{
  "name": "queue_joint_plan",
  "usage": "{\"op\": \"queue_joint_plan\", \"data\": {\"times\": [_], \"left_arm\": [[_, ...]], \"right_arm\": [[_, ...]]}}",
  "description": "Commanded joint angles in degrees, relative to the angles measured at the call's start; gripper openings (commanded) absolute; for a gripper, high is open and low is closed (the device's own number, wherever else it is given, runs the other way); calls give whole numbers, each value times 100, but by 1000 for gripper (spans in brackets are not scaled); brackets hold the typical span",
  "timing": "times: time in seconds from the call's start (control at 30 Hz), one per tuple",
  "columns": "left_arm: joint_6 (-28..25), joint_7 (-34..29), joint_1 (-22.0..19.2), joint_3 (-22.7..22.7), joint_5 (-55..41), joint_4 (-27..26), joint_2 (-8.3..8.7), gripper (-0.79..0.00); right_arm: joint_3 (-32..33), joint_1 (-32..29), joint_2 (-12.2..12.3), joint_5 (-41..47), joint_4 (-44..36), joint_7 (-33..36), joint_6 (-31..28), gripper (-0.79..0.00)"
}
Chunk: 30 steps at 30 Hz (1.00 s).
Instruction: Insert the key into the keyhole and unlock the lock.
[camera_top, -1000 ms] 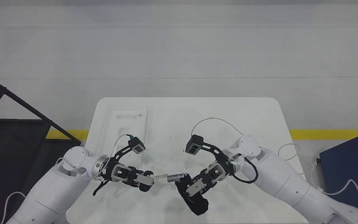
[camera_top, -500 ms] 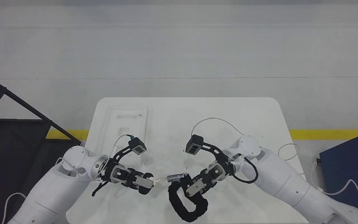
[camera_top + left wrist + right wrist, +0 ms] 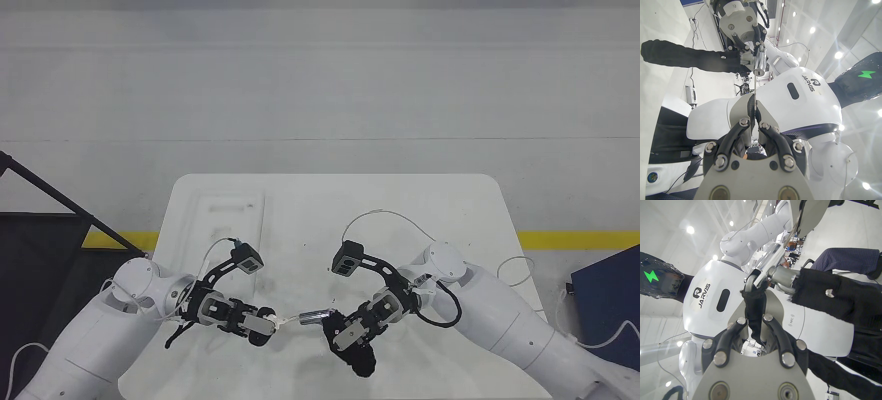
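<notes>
Key point(image 3: 754, 89), flat metal, tight in left jaws, tip at chrome lock point(image 3: 760, 63); right jaws tight on fuzzy sleeve point(image 3: 755, 309).

I count one key point(image 3: 754, 89), pinched between the two fingers point(image 3: 739, 113) of the left gripper point(image 3: 754, 108). There is one lock point(image 3: 760, 63), just in front of this gripper, at the tip of the key. The lock carries one black fabric sleeve point(image 3: 687, 56), and by this sleeve the right gripper point(image 3: 755, 306) grips it. The grippers are two. One table point(image 3: 420, 210) lies under both grippers.
</notes>
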Motion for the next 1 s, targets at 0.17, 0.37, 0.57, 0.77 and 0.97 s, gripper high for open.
{"op": "queue_joint_plan", "data": {"times": [0.17,0.37,0.57,0.77,0.97], "left_arm": [[16,1,-34,24,13,19,-42,-785],[6,1,-5,-14,17,-8,-47,-785],[13,1,36,-50,34,-39,-45,-785],[12,1,80,-74,20,-25,-39,-785],[1,1,100,-88,18,-22,-38,-785]], "right_arm": [[0,0,0,0,0,0,0,-785],[0,0,0,0,0,0,0,-785],[0,0,0,0,0,0,0,-785],[0,0,0,0,0,0,0,-785],[0,0,0,0,0,0,0,-785]]}}
